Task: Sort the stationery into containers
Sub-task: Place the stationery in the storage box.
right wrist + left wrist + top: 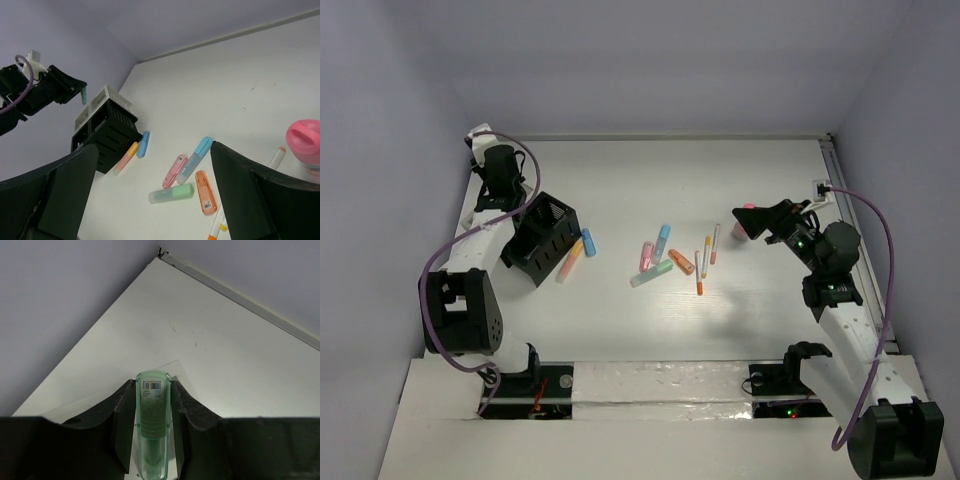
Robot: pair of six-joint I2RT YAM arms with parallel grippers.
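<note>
Black slotted organiser (545, 238) beside white rectangular box (106, 96), contents unseen; white table (720, 170), lilac walls (670, 60). Left gripper (152, 390) pinches green marker (151, 435); right gripper (752, 222) spread.

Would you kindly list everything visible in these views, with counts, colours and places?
Black organiser: one, black, left part of the table.
White rectangular box: one visible, white, behind the black organiser.
Pink cup: one, pink, right part of the table.
Loose markers: six; blue and peach beside the organiser; blue, pink, green and orange mid-table.
Held green marker: one, green, in the left gripper.
Thin pens: three, white with orange or yellow ends, right of the mid-table markers.
Table: one, white.
Left gripper: black, shut on the held green marker, raised near the organiser.
Right gripper: black, open, by the pink cup.
</note>
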